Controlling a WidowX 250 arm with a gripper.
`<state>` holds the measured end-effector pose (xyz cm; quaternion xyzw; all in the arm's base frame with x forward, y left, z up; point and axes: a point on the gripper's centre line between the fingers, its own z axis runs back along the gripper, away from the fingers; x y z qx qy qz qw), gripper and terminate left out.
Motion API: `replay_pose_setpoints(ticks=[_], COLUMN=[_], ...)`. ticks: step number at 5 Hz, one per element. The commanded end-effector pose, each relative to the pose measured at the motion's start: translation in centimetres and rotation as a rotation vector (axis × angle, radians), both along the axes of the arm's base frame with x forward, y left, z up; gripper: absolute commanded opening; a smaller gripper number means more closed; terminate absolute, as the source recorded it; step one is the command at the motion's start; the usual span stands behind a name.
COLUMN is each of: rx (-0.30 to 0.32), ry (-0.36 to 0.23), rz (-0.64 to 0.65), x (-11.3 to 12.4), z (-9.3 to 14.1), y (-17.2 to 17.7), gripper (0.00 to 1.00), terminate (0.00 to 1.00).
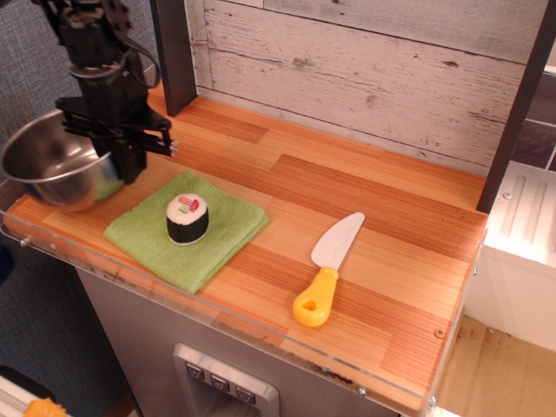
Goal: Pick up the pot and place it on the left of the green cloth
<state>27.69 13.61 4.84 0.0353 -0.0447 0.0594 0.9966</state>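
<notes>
Steel pot (54, 168) hangs left of the cloth (187, 229), tilted over the surface (365, 234) edge, because the tool (124, 165) is clamped on its right rim for lowering.

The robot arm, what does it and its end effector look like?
The arm is matte black and blocky, with black cables looping down its side. Its end effector is also black: a wide crossbar with small silvery screws at its ends above narrow dark fingers. No markings are legible.

No readable text, labels, brands, numbers or signs on anything shown
</notes>
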Motion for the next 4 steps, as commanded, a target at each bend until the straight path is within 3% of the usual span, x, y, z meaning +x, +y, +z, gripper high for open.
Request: replay_pose_setpoints(ticks=[1,2,4], rx=[0.026,0.009,-0.020], ry=[0.009,0.001,-0.070], rz=[0.011,-0.001,-0.018], x=[0.5,0.4,0.1], z=[-0.2,0.1,3.7], y=[0.8,0.7,-0.6], gripper=[0.00,1.00,1.00], terminate=[0.00,0.00,0.00])
